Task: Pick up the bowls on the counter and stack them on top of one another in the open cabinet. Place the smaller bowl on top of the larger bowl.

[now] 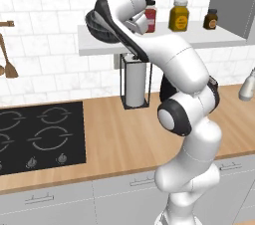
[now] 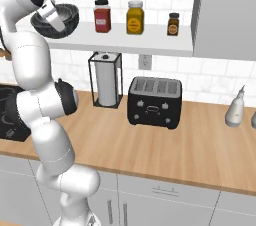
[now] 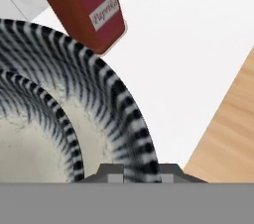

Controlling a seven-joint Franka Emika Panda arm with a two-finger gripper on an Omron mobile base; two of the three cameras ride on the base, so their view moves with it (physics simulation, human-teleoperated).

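Observation:
The larger bowl (image 3: 99, 94) stands on the left end of the open cabinet's white shelf (image 2: 150, 42), dark and ribbed outside. Nested inside it is the smaller bowl (image 3: 30, 143), so the two are stacked. From the base views the stack shows as one dark bowl (image 1: 99, 27) (image 2: 70, 17). My gripper (image 3: 141, 171) straddles the larger bowl's near rim, one fingertip inside and one outside, both close against it. In the right base view the gripper (image 2: 57, 20) meets the bowl's front edge. Below lies the wooden counter (image 1: 124, 134).
A red jar (image 3: 84, 5) stands just right of the bowls, then a yellow jar (image 2: 135, 17) and a small brown jar (image 2: 173, 24). Under the shelf are a paper-towel roll (image 1: 134, 82) and a black toaster (image 2: 153, 101). The stovetop (image 1: 40, 137) lies left, a grey cabinet (image 2: 225, 10) right.

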